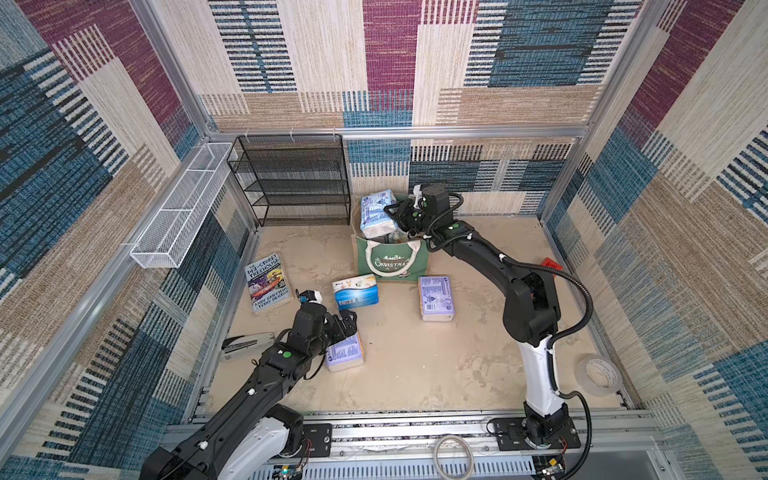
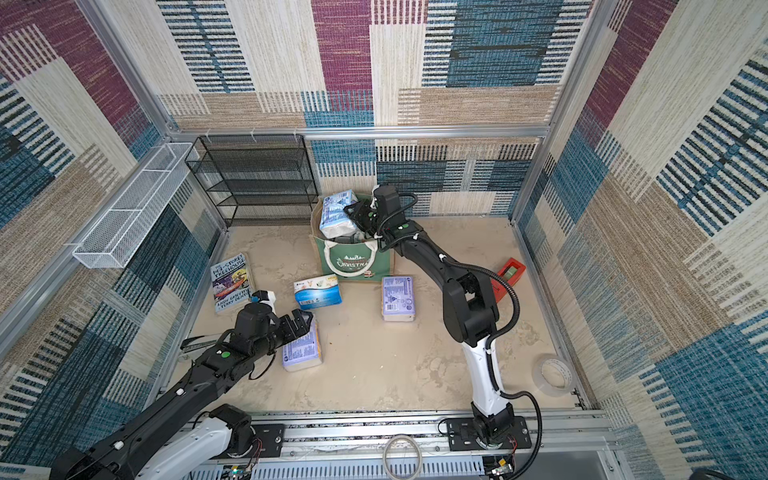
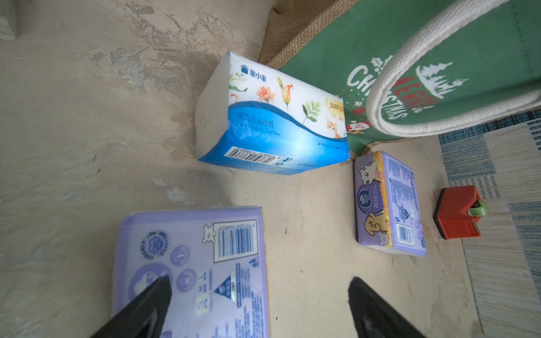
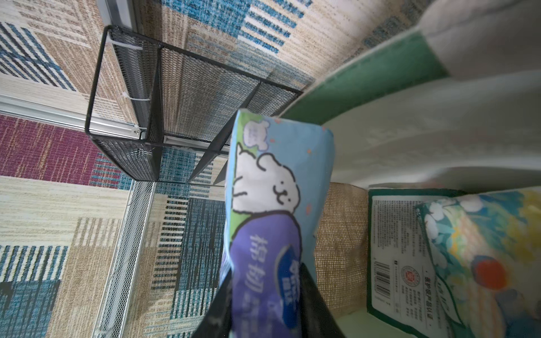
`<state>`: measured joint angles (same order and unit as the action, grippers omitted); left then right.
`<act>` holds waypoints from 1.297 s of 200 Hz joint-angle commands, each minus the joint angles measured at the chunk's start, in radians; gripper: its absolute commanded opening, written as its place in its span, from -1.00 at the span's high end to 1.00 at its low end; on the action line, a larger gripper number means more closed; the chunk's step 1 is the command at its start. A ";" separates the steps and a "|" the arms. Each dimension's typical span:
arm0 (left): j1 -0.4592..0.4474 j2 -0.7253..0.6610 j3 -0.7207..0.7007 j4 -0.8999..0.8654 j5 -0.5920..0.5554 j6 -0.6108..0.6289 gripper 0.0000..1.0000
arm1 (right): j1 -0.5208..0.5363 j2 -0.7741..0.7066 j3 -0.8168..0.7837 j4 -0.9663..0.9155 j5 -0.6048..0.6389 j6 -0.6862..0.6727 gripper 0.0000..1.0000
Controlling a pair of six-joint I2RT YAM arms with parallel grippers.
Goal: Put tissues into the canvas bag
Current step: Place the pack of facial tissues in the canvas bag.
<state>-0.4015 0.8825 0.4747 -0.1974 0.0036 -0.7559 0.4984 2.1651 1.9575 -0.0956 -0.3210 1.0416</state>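
Step in hand: delivery of one pack to the bag.
- Right gripper [image 1: 395,214]: jaws narrow, pinching the light blue tissue pack [image 1: 376,214] at one end. The pack hangs over the mouth of the canvas bag [image 1: 422,266], leaning toward its far-left corner, with most of it above the rim.
- Inside the bag, the right wrist view shows a green-edged pack [image 4: 392,257] and a floral one [image 4: 474,248] lying in the bottom.
- Left gripper [image 3: 259,289]: jaws wide and empty, low over the near lavender pack [image 1: 345,353]. One jaw is above the wrapper, the other over bare tabletop [image 1: 415,365] beside it.
- On the tabletop lie the blue-white pack [image 1: 355,293] just in front of the bag and the second lavender pack [image 1: 435,298] by its right front corner.

Next, as I judge it: lower the blue pack past the rim, clear of the handles, then open the right jaws. The left jaws need centring across their pack before they close.
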 commanded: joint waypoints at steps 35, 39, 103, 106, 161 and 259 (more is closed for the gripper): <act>0.019 -0.015 -0.011 -0.011 -0.004 0.020 -0.97 | 0.027 0.047 0.054 -0.074 0.073 -0.032 0.47; 0.020 -0.016 -0.013 -0.012 -0.004 0.020 -0.97 | 0.028 0.050 0.054 -0.075 0.075 -0.032 0.48; 0.037 -0.020 -0.018 -0.021 0.001 0.027 -0.97 | 0.038 0.116 0.140 -0.164 0.081 -0.095 0.47; 0.038 -0.021 -0.019 -0.021 0.001 0.026 -0.97 | 0.038 0.116 0.136 -0.163 0.080 -0.096 0.47; 0.054 -0.022 -0.026 -0.016 0.010 0.026 -0.97 | 0.042 0.154 0.156 -0.203 0.084 -0.139 0.47; 0.083 -0.061 -0.032 -0.060 0.006 0.022 -0.97 | 0.040 0.210 0.220 -0.266 0.088 -0.167 0.05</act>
<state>-0.3248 0.8322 0.4431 -0.2176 0.0078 -0.7551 0.5373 2.3692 2.1601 -0.3698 -0.2348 0.8852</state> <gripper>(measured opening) 0.986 0.415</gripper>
